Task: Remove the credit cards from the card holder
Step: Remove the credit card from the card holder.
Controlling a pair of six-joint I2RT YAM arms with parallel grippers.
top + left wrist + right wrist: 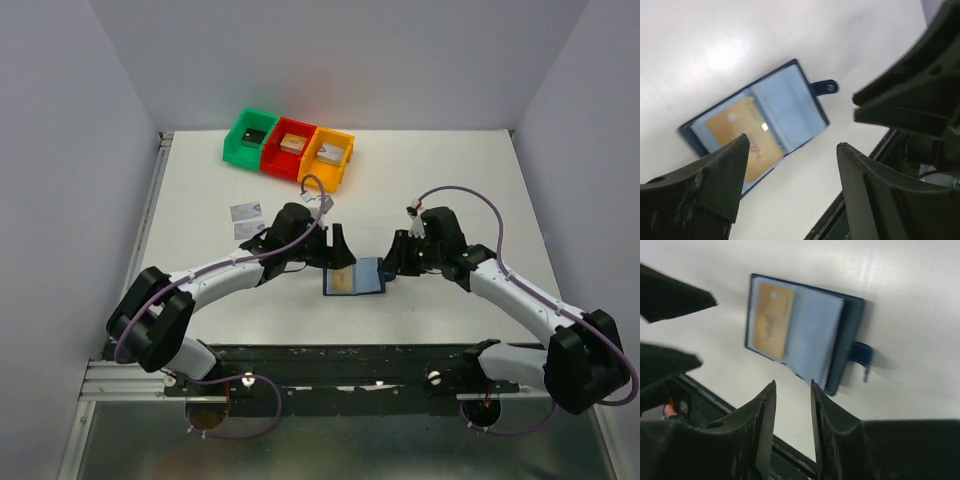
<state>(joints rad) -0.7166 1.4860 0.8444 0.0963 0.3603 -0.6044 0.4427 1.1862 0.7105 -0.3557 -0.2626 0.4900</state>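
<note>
The dark navy card holder (365,277) lies open on the table between my two grippers, greyish pockets up. A tan-gold credit card (343,282) sits in its left pocket. The holder also shows in the left wrist view (787,102) with that card (740,132) and the strap tab (824,88), and in the right wrist view (815,332) with the card (771,320). Two silver-grey cards (246,220) lie on the table to the left. My left gripper (341,247) (792,142) is wide open and empty, just behind the holder. My right gripper (392,262) (793,382) is narrowly open and empty at the holder's right edge.
Green (250,137), red (290,148) and orange (330,155) bins stand in a row at the back, each with a small block inside. The table's dark front rail (350,355) runs just in front of the holder. Grey walls enclose the table.
</note>
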